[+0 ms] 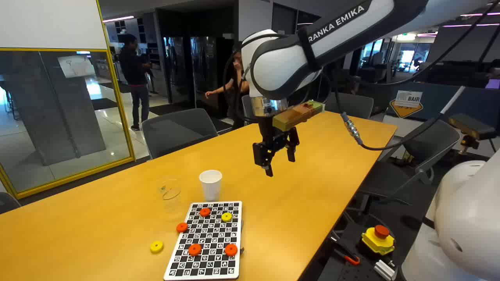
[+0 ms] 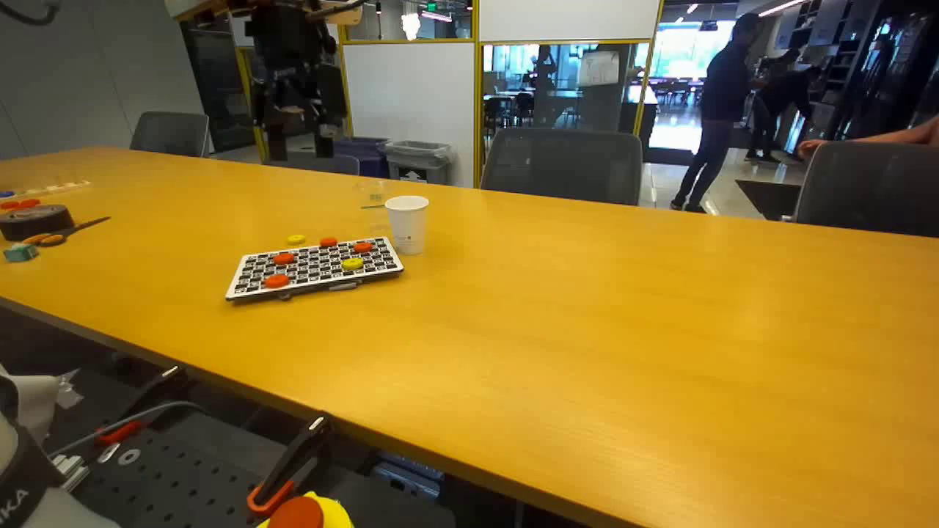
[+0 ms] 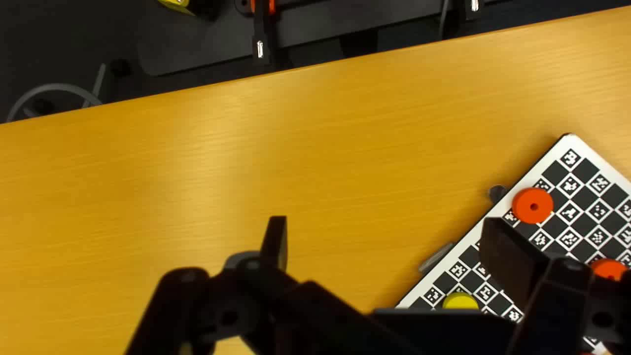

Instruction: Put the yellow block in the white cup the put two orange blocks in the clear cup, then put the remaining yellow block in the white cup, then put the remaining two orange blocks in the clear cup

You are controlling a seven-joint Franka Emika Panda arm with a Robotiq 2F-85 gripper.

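My gripper [image 1: 280,165] is open and empty, high above the table; its spread fingers also show in the wrist view [image 3: 386,220]. A round yellow block [image 1: 226,217] lies on the checkered board [image 1: 213,234], partly hidden by the gripper in the wrist view [image 3: 460,301]. Another yellow block [image 1: 156,246] lies on the table beside the board. Several round orange blocks lie on the board, at its far end [image 1: 205,212], left edge [image 1: 182,227], middle [image 1: 194,249] and right side [image 1: 231,249]. The white cup [image 1: 211,185] and clear cup [image 1: 170,195] stand upright beyond the board.
A dark tape roll [image 2: 37,221], scissors [image 2: 62,235], a teal block [image 2: 20,252] and red pieces [image 2: 20,204] lie farther along the table. Chairs [image 1: 177,130] line the far side. An emergency button [image 1: 378,240] sits by the robot base.
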